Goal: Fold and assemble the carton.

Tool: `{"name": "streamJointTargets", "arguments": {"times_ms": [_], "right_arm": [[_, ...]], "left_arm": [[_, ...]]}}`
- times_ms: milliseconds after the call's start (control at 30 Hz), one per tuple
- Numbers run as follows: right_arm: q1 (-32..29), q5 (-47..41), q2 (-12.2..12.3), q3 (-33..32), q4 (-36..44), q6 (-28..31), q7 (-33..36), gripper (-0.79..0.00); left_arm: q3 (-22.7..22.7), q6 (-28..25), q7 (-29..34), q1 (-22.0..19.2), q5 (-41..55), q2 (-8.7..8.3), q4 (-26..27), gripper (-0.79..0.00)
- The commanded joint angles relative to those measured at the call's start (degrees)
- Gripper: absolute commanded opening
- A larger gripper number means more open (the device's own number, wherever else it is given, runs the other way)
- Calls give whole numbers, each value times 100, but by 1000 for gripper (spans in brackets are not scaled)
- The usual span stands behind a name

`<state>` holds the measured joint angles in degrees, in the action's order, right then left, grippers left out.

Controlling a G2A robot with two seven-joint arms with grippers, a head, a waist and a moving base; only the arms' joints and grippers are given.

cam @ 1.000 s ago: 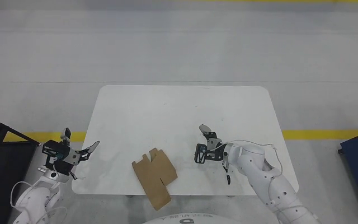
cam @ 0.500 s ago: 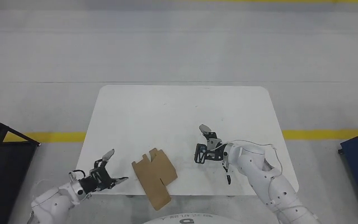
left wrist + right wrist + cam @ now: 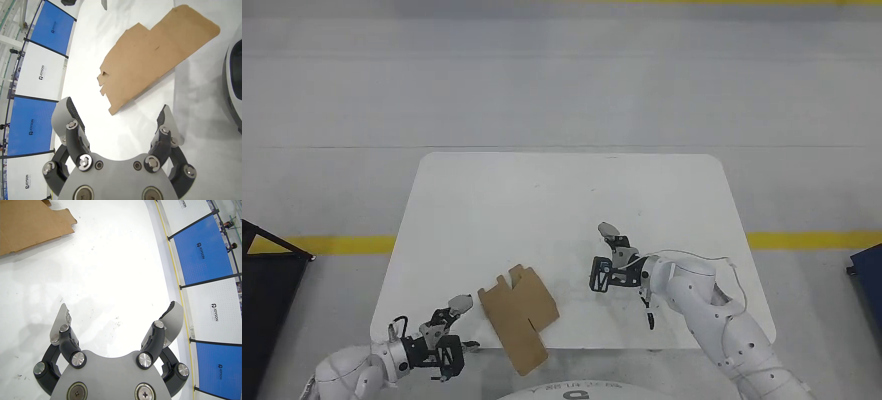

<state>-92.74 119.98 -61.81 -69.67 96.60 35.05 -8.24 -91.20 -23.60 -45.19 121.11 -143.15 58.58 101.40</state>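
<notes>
Carton (image 3: 519,318): flat card, likely light and stiff, overhanging the table (image 3: 542,190) edge.
Hold: that overhang, probably.
Left gripper (image 3: 117,111): spread.
Right gripper (image 3: 121,308): spread.

Brand print on blue-and-white barrier panels (image 3: 203,251)

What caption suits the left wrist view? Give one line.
Open left gripper above the table, just short of the flat carton.
</notes>
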Motion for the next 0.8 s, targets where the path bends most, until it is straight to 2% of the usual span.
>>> {"name": "streamJointTargets", "arguments": {"times_ms": [0,133,500,600,633,667,767], "right_arm": [[0,0,0,0,0,0,0,0],[0,0,0,0,0,0,0,0],[0,0,0,0,0,0,0,0],[0,0,0,0,0,0,0,0],[0,0,0,0,0,0,0,0],[0,0,0,0,0,0,0,0],[0,0,0,0,0,0,0,0]], "left_arm": [[133,0,214,-53,-188,-6,-20,-265],[432,64,584,-193,-482,-5,-78,-259],[843,309,843,-315,-724,-37,-115,-256],[959,419,961,-327,-804,-41,-97,-292],[1000,437,1004,-330,-838,-42,-81,-366],[1043,463,1049,-333,-867,-43,-51,-400],[1161,517,1235,-343,-1014,-48,31,-409]]}}
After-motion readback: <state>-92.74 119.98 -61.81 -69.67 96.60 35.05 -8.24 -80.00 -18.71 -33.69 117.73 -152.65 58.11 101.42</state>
